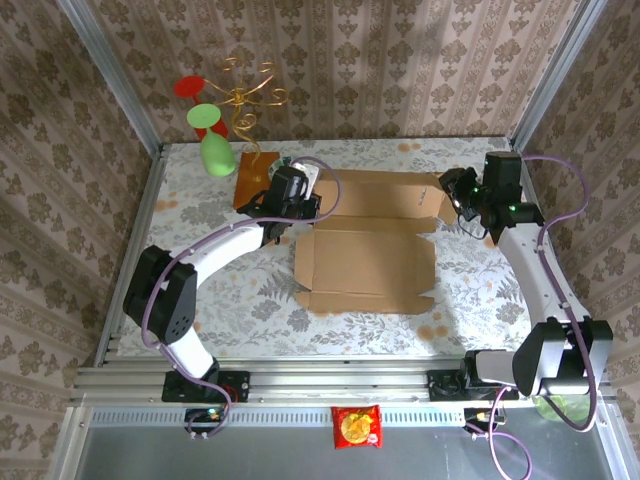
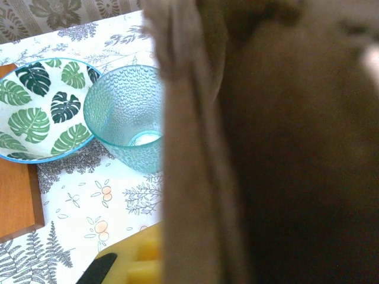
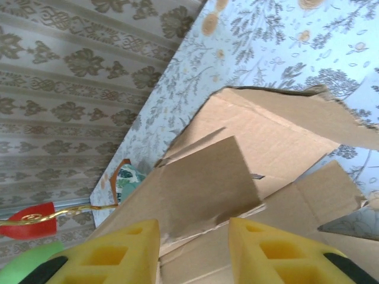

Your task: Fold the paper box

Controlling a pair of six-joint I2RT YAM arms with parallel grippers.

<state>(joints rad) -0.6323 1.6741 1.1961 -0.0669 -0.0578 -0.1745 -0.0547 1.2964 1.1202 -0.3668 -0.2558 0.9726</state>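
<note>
Lying unfolded on the floral table (image 1: 220, 300): the paper box (image 1: 365, 265), mid-table, flaps spread, between the two arms.
Left gripper (image 1: 298, 204): at the box's far-left corner, jaws pinched together on a cardboard flap that looms close and blurred in the left wrist view. Right gripper (image 3: 193, 254): at the far-right corner, yellow fingers parted above the cardboard and short of it, not clamped. Wooden slab (image 1: 250, 185): beyond the left gripper. Leaf-patterned bowl (image 2: 41, 109): overlapping the slab's edge. Blue glass bowl (image 2: 124, 118): just beside it.
</note>
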